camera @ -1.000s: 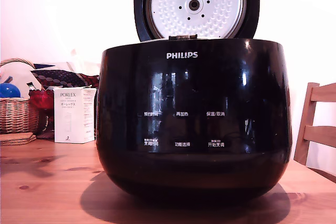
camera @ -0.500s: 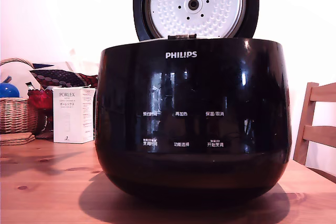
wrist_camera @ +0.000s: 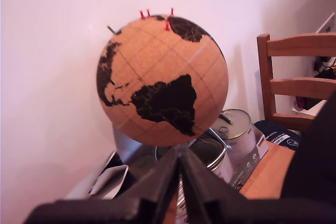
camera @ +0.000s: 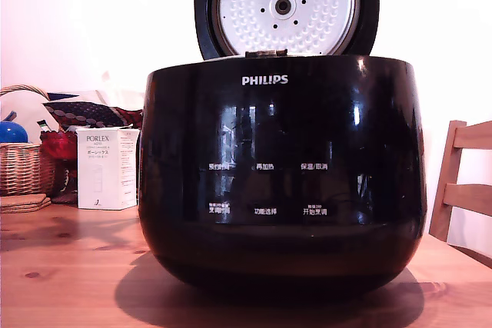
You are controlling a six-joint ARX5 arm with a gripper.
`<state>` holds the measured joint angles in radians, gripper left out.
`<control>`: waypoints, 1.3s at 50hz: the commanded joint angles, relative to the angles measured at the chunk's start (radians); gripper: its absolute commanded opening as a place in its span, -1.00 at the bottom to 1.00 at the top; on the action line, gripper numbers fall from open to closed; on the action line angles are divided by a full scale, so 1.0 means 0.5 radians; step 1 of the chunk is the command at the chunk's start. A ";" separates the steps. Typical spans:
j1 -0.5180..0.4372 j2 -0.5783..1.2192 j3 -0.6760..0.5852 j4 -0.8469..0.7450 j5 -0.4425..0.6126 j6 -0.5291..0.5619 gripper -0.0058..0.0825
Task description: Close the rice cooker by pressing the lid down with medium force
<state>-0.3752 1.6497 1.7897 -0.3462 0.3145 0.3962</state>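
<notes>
Counter: a wooden counter [camera: 69, 266] is seen before a white wall.
Rice cooker: the glossy black rice cooker [camera: 281, 174] is set at the middle of the counter.
Lid: the lid [camera: 286, 7] is held upright, its dimpled plate shown.
Fingers: the gripper [wrist_camera: 180, 174] is seen with its dark fingers [wrist_camera: 157, 187] pressed together, nothing between them, before a cork globe [wrist_camera: 161, 80].
Left of exterior view: a white box [camera: 107, 168] is placed beside a wicker basket [camera: 21, 167].
</notes>
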 commanded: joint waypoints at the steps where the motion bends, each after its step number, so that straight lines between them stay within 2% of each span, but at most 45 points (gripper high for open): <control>1: -0.003 0.062 0.065 0.037 0.031 -0.020 -0.92; 27: -0.188 0.420 0.433 -0.009 0.166 -0.080 -0.92; 35: -0.197 0.440 0.489 -0.214 0.324 -0.081 -0.92; 65: -0.159 0.445 0.719 -1.057 0.647 -0.078 -0.92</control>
<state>-0.4427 1.8503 2.1433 -0.8375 0.6117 0.3618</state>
